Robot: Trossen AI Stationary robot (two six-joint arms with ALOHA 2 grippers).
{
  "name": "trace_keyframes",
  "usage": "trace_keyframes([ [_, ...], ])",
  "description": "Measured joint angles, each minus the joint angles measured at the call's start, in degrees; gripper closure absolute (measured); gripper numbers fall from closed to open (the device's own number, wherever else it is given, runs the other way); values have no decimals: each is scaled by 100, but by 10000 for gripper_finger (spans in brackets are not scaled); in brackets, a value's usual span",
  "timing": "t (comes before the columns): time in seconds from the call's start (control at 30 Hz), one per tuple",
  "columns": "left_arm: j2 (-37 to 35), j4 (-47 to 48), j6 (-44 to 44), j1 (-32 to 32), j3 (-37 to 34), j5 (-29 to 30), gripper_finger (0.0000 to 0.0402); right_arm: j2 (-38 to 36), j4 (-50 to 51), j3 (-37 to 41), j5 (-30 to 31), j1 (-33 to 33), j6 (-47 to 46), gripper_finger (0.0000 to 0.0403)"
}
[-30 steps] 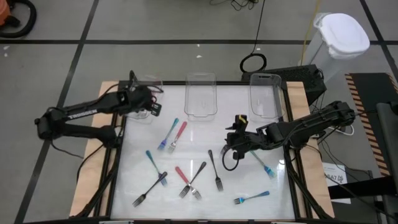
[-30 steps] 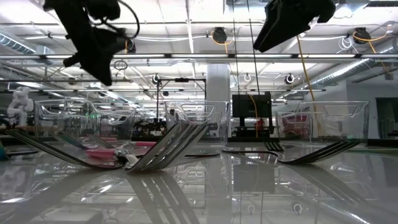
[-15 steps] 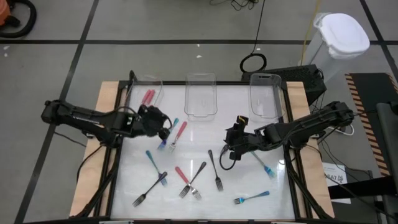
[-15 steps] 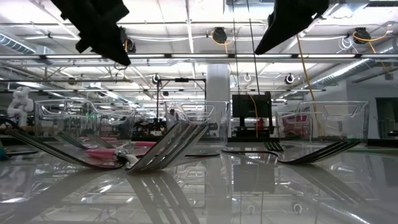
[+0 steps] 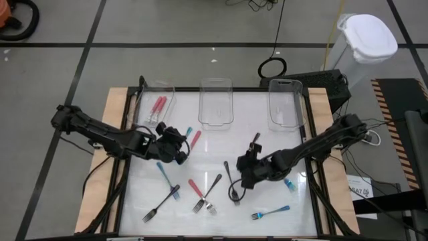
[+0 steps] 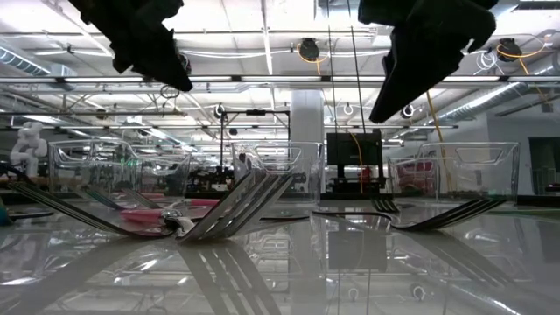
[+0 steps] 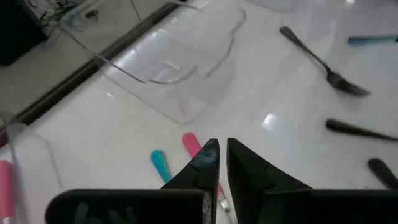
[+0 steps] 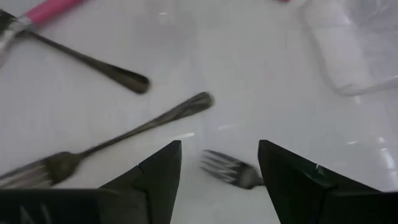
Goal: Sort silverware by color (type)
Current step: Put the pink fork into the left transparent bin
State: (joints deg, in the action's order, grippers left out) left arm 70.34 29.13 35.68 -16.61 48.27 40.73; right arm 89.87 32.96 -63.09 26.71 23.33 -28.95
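Silverware forks lie scattered flat on the white table (image 5: 267,144). Two pink ones lie in the left clear tray (image 5: 158,105). My left gripper (image 5: 176,151) hangs shut above a pink-handled fork (image 7: 192,144) and a teal-handled fork (image 7: 160,163) that lie side by side. My right gripper (image 5: 241,178) hovers open over the table's middle. The tines of a fork (image 8: 225,168) show on the table between its fingers, untouched. Two black forks (image 8: 134,127) lie just beyond.
Two more clear trays, middle (image 5: 215,104) and right (image 5: 284,105), stand at the table's far edge. Other forks lie near the front: teal (image 5: 162,171), pink (image 5: 195,188), black (image 5: 212,187), dark (image 5: 160,203), blue (image 5: 271,213), teal (image 5: 288,181).
My left gripper has swung from over the left tray toward the near edge and the table's middle, rolling as it went, and now hangs over the pink and teal forks. My right gripper has gone down and toward the near edge, rolling its wrist. No fork has moved.
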Motion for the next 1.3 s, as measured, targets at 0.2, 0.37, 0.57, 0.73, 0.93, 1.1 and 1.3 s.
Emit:
trace_keyframes([
  [0.2,381,-168,-1,-56,0,-273,367,167,-138,0,-14,271,-409,196],
  [0.37,651,-219,267,-56,0,-451,367,238,-192,0,2,459,-446,196],
  [0.57,913,-557,598,-58,-2,-491,367,242,-234,0,19,616,-598,196],
  [0.73,1158,-1019,608,-145,-2,-629,367,242,-364,0,21,719,-663,196],
  [0.93,1530,-982,936,-104,-3,-689,367,249,-654,0,70,805,-641,196],
  [1.1,1803,-1032,1043,39,-2,-717,334,466,-857,-2,651,1013,-292,196],
  [1.3,1927,-1013,1025,371,-2,-719,249,682,-848,0,782,1123,431,196],
])
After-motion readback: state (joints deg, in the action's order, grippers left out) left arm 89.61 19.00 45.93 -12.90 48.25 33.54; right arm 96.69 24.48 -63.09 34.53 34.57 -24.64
